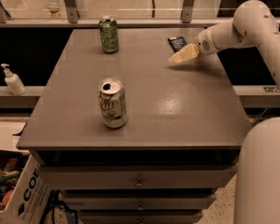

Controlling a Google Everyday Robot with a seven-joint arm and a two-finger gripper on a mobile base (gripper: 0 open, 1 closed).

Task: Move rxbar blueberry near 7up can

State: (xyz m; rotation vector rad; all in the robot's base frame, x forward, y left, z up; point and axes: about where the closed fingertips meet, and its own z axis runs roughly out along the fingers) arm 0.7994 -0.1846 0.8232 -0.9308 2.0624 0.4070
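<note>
The rxbar blueberry, a small flat dark navy bar, lies on the far right part of the grey table. The 7up can, white and silver with green lettering, stands upright near the table's front left. My gripper reaches in from the right on a white arm. Its pale tips hang just in front of and below the bar, close to the tabletop. It holds nothing that I can see.
An all-green darker can stands upright at the far left of the table. A soap dispenser sits on a ledge to the left. A cardboard box stands on the floor at lower left. Drawers run under the tabletop.
</note>
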